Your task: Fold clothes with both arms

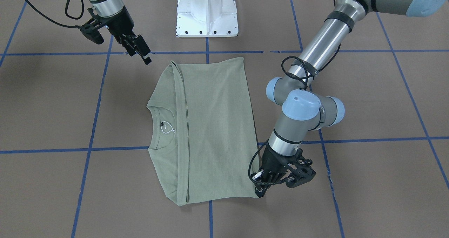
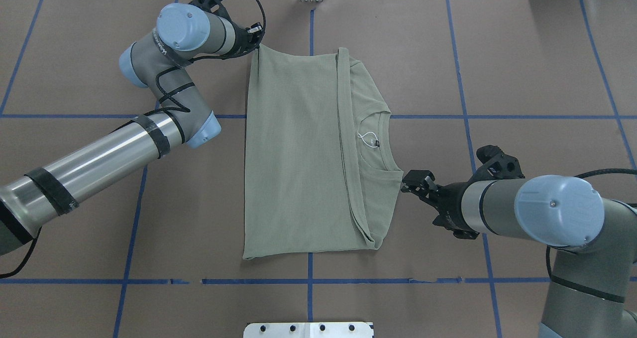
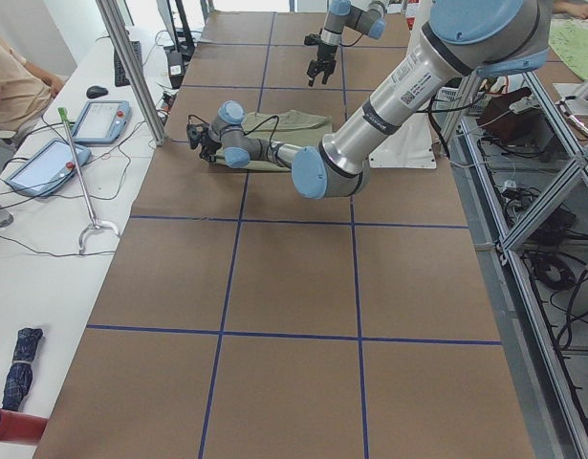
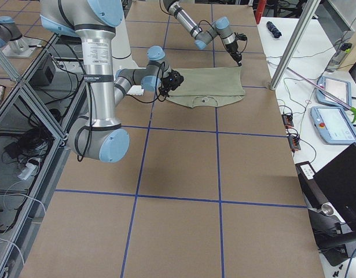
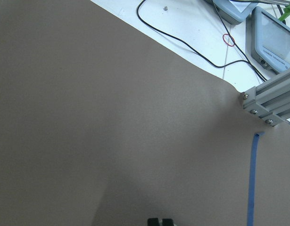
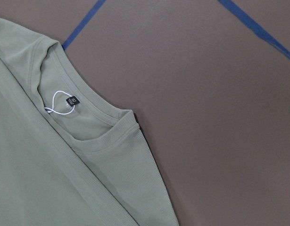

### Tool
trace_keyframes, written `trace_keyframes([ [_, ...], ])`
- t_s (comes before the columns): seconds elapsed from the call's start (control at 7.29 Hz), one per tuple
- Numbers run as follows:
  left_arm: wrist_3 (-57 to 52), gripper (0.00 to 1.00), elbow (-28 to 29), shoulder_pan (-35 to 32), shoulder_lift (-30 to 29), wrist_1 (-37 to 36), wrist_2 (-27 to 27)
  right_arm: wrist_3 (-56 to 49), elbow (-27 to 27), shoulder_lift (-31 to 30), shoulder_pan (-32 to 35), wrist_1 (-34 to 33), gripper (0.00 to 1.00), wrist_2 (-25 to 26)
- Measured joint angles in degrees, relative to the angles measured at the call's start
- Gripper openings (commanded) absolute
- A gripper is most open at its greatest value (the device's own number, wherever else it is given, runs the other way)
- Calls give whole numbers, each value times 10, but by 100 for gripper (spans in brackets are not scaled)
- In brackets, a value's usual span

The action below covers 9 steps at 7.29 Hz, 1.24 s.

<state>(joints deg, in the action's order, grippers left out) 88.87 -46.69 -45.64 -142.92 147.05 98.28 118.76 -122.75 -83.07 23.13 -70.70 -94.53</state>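
The sage-green shirt point(image 1: 214, 126) point(image 2: 298, 154) lies flat on the brown table, folded lengthwise. One panel lies over the body, and the round neck with its black label point(image 6: 73, 101) shows at one side. My left gripper point(image 1: 260, 193) point(image 2: 258, 38) is down at the shirt's far corner, away from the neck. Its pads point(image 5: 161, 222) are shut together, apparently pinching that corner. My right gripper point(image 1: 143, 54) point(image 2: 414, 181) hovers open above the table, just off the neck-side edge, with nothing in it. The right wrist view shows only the shirt point(image 6: 41, 179) and table.
The white pedestal point(image 1: 207, 12) stands at the robot's side of the table. Blue tape lines point(image 2: 468, 116) grid the brown surface. An aluminium post point(image 5: 269, 101) stands at the table's far edge, with tablets point(image 3: 50, 158) and cables on the white bench beyond. A person point(image 3: 11, 76) sits there.
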Motion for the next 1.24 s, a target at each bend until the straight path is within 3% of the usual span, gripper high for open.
trace_keyframes([
  [0.14,-7,47,21,0,-5,15,0,-5,27,28,3,0,100,10],
  [0.41,-29,51,34,-1,-9,25,1,-74,95,82,16,-8,100,23],
  [0.55,-34,57,35,-2,-9,26,1,-119,128,107,23,-12,100,24],
  [0.82,-52,58,10,-15,-4,21,23,-222,162,143,29,-35,100,15],
  [1.24,-60,58,-166,-30,81,-46,92,-425,162,209,17,-200,100,-13],
])
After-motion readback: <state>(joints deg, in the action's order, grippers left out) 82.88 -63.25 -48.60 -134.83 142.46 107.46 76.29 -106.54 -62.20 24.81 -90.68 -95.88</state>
